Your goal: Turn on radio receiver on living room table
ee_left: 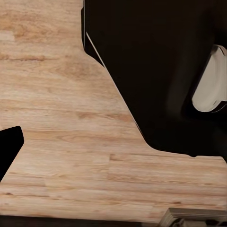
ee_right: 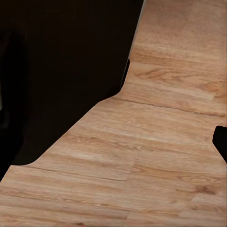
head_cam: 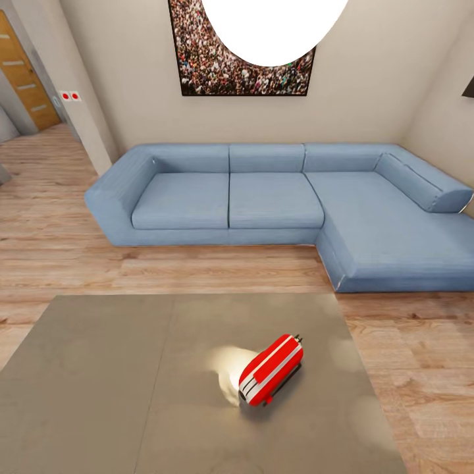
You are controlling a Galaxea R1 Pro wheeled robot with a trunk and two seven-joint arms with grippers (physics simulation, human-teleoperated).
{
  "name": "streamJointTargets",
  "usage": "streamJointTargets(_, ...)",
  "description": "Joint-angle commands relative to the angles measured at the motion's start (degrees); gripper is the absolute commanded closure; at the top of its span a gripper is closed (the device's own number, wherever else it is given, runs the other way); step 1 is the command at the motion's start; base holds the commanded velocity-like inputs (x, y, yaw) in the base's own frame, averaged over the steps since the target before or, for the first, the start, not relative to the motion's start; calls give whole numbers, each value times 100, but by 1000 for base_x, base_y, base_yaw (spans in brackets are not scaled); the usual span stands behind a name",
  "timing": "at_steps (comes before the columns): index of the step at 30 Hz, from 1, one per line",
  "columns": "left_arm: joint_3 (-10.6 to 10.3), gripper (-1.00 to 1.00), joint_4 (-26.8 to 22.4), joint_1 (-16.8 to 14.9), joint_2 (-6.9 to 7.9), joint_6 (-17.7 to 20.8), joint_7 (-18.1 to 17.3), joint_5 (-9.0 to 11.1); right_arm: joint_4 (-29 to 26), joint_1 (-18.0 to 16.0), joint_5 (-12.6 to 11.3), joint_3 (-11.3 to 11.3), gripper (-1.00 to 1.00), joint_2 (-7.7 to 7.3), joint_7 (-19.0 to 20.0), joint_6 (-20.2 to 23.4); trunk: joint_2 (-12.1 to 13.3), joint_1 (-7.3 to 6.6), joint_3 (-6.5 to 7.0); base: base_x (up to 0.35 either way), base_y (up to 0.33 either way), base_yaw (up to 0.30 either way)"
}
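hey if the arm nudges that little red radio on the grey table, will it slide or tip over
The small red rounded radio with white trim already seems to lie on its side, so tipping looks unlikely. The glossy grey coffee table looks smooth, so it would probably slide. Its rounded shell may make it pivot.

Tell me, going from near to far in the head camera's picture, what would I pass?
Grey coffee table with the red radio lying on it → strip of wood plank floor → blue corner sofa → beige wall with the framed crowd picture.
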Motion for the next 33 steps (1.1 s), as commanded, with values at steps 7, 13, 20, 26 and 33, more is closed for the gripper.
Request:
streamJointTargets(7, 1, -100, 0, 0, -9, 0, 3, 0, 0, 0, 11, 18, -100, -6, -4, -41, 0, 0, 0, 0, 0, 0)
streamJointTargets(13, 1, -100, -1, 0, -16, 48, 13, -6, 0, 0, 5, 8, -100, -27, -34, -6, 0, 0, 0, 0, 0, 0)
streamJointTargets(20, -12, -100, -5, 0, -20, 58, -1, -25, -2, 0, -8, -5, -100, -28, -46, 22, 0, 0, 0, 0, 0, 0)
streamJointTargets(26, -18, -100, -93, 0, -27, 36, -1, -26, -84, 0, -8, -12, -100, -20, -47, 28, 0, 0, 0, 0, 0, 0)
streamJointTargets(33, -25, -100, -618, 0, -52, 77, -16, -26, -367, 0, 7, -12, -100, -20, -40, 81, 0, 0, 0, 0, 0, 0)
